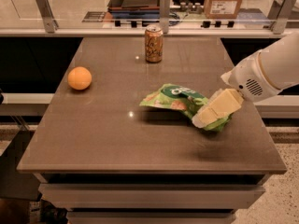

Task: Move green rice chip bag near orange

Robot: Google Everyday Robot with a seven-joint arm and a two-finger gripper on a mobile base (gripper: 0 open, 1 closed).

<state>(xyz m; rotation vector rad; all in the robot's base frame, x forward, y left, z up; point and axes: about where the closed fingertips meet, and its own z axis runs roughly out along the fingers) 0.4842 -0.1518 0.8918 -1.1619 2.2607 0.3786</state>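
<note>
The green rice chip bag [175, 98] lies crumpled right of the table's middle. It is light green with a dark-green band and white lettering. My gripper [212, 112], cream-coloured on a white arm [266, 71] coming in from the right, is over the bag's right end and covers part of it. Green foil shows just below and right of the gripper. The orange [80, 78] sits near the table's left edge, well apart from the bag.
A tan-gold patterned drink can [153, 43] stands upright at the back middle of the brown table [103, 139]. A glass rail with metal posts [46, 6] runs behind the table. The table's right edge is close to the bag.
</note>
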